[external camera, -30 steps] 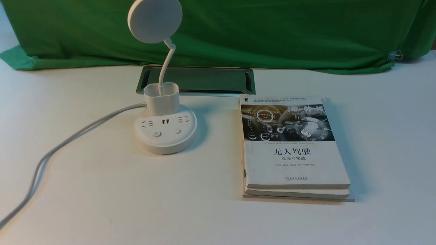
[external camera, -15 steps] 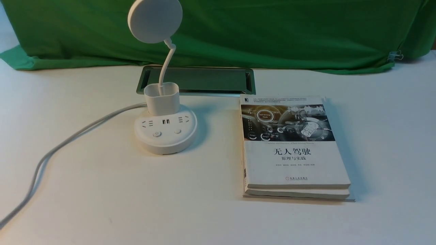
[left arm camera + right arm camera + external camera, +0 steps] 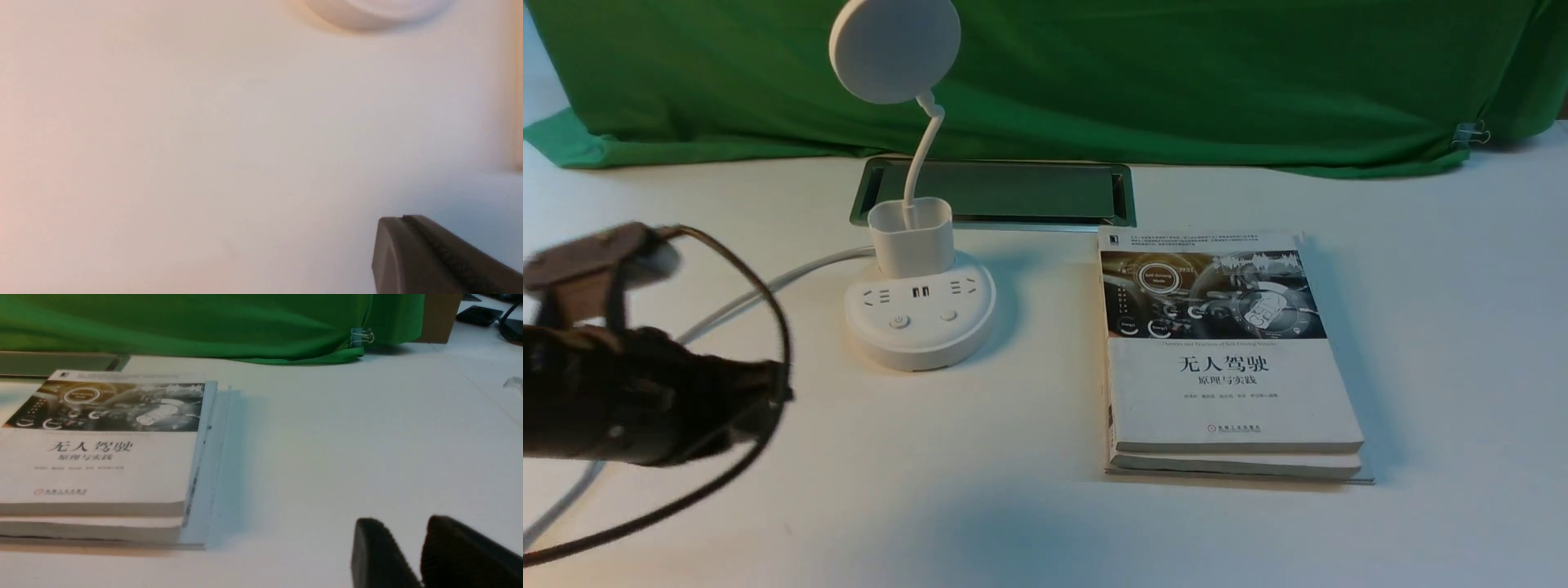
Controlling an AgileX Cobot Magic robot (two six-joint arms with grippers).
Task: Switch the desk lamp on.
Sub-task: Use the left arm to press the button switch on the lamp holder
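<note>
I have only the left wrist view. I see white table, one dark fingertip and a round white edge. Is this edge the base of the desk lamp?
Observer: Most likely. In the front view the desk lamp stands forward and to the right of the left arm, which does not touch it.
Operator: Is the lamp lit?
Observer: Its disc head shows no glow.
Operator: Where should I press?
Observer: The near side of the base has a left button with a power mark and a plain right button. I would try the left one first.
</note>
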